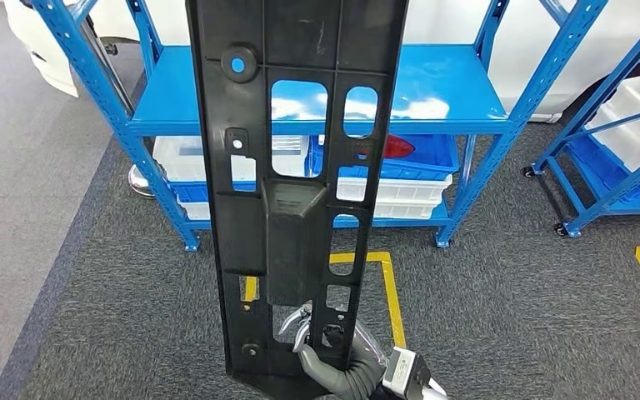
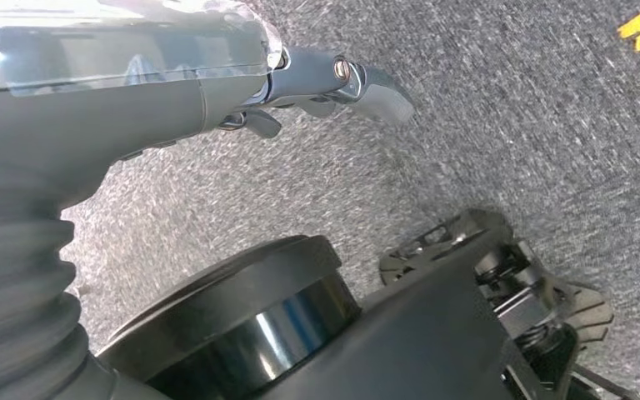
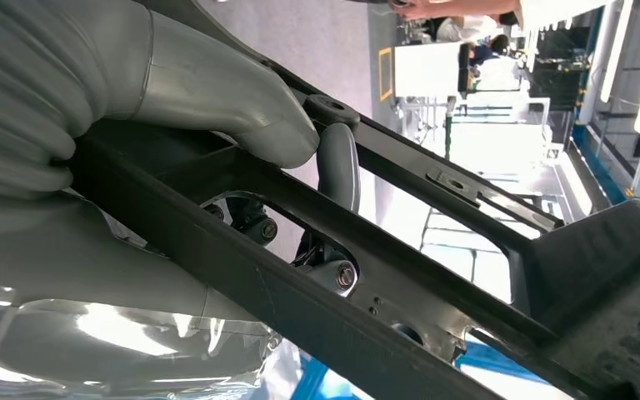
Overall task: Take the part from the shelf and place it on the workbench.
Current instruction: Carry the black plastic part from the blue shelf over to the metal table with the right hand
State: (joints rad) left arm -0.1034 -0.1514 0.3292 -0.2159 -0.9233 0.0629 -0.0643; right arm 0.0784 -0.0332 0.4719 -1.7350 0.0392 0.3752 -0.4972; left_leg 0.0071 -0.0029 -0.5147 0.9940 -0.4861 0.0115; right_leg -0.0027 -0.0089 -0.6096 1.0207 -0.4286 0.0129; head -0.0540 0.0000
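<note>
Part, a long black moulded plastic panel with rectangular cut-outs and a raised centre block, is held upright in front of the head camera, its near end low in the frame and its far end rising past the top edge. It is already off the blue steel shelf rack, which stands beyond it on grey carpet with white and blue bins on its lower level. The right hand is wrapped around the panel's near end: in the right wrist view the grey thumb is pressed on one rib and a darker finger is hooked through a cut-out, so the grip is judged firm but placed far from the panel's middle. The left hand hangs over the carpet with nothing in it; its fingers are stretched out, so the hand is open.

The step in hand is judged to be the carry to the workbench. With the panel held by one end, its long free end is likely to swing, so the wrist should be kept steady and turns should be made slowly. The tall end should be kept clear of the rack's uprights. Since much of the forward view is blocked by the panel, it may be lowered or tilted aside before walking. Yellow floor tape lies just beyond the right hand.
</note>
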